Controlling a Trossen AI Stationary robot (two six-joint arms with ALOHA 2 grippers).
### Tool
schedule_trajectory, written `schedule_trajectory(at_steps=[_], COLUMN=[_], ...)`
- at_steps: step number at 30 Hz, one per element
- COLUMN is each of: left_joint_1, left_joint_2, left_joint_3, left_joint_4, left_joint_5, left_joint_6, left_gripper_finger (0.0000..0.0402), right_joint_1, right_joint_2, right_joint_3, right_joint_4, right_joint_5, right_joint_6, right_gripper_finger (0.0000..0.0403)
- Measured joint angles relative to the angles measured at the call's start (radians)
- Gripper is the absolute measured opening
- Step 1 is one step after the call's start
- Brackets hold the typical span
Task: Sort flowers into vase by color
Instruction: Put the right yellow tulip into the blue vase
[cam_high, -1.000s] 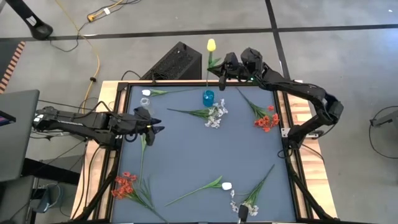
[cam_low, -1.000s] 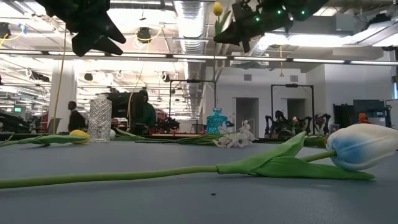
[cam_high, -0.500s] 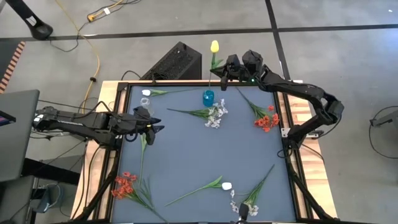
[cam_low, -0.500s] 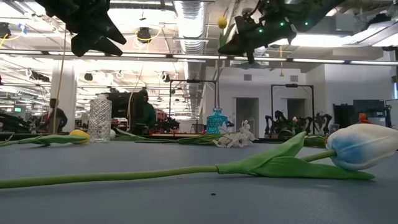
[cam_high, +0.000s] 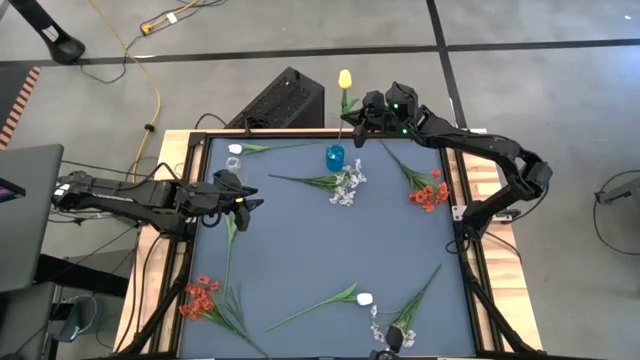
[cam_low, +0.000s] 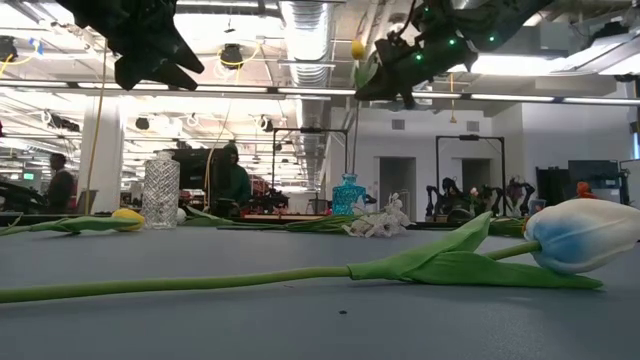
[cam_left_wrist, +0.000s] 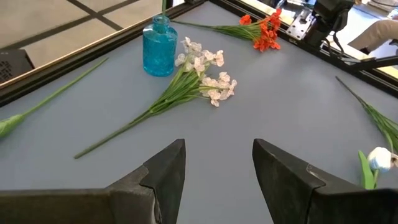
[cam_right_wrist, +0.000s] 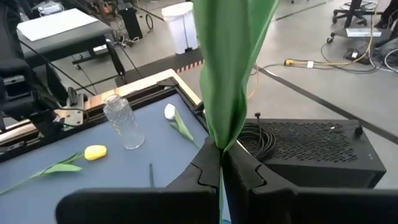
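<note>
My right gripper (cam_high: 362, 114) hangs over the table's far edge, shut on a yellow-budded flower (cam_high: 344, 78) that stands upright above the small blue vase (cam_high: 335, 157). In the low view the thin stem (cam_low: 352, 135) runs down to that vase's mouth (cam_low: 349, 177). My left gripper (cam_high: 250, 205) hovers open above the table's left part, touching nothing. Below it a second yellow flower (cam_high: 230, 250) lies flat. A clear glass vase (cam_high: 233, 165) stands near the far left corner, with a white bud (cam_high: 235, 149) lying beside it. My right gripper pinches the yellow flower between its two fingers at the stem with its long green leaf (cam_right_wrist: 219, 140), below the bud. The fingers come level from the table's right, across the stem. The flower stands upright, its lower end at the blue vase's mouth.
A sprig of whitish blossoms (cam_high: 347, 185) lies next to the blue vase. Red clusters lie at the right (cam_high: 428, 192) and the near left corner (cam_high: 200, 297). A white tulip (cam_high: 364, 298) and another sprig (cam_high: 400, 320) lie by the near edge. People stand in the room behind.
My right gripper has moved down with the yellow flower; in the low view the bud sits lower than a second ago, and the stem has sunk toward the blue vase. The flower has stayed upright. My left gripper has kept still.
</note>
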Motion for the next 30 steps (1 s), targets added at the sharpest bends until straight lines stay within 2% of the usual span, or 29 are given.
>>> schedule_trajectory(at_steps=[5, 9, 14, 19, 24, 30], left_joint_1=[0.0, 0.0, 0.0, 0.0, 0.0, 0.0], left_joint_2=[0.0, 0.0, 0.0, 0.0, 0.0, 0.0], left_joint_3=[0.0, 0.0, 0.0, 0.0, 0.0, 0.0], left_joint_4=[0.0, 0.0, 0.0, 0.0, 0.0, 0.0], left_joint_5=[0.0, 0.017, 0.042, 0.048, 0.053, 0.078], left_joint_6=[0.0, 0.0, -0.001, -0.001, 0.004, 0.029], left_gripper_finger=[0.0176, 0.0176, 0.0176, 0.0176, 0.0176, 0.0176], right_joint_1=[0.012, 0.019, 0.021, 0.024, 0.043, 0.088], right_joint_2=[0.0, 0.0, 0.0, -0.001, -0.003, -0.003], right_joint_3=[0.0, 0.0, 0.0, 0.001, 0.055, 0.18], right_joint_4=[-0.041, -0.097, -0.145, -0.209, -0.385, -0.687], right_joint_5=[0.002, 0.043, 0.076, 0.075, 0.075, 0.072], right_joint_6=[0.016, 0.028, 0.029, 0.055, 0.01, -0.088], right_gripper_finger=[0.004, 0.0065, 0.012, 0.0197, 0.0257, 0.0272])
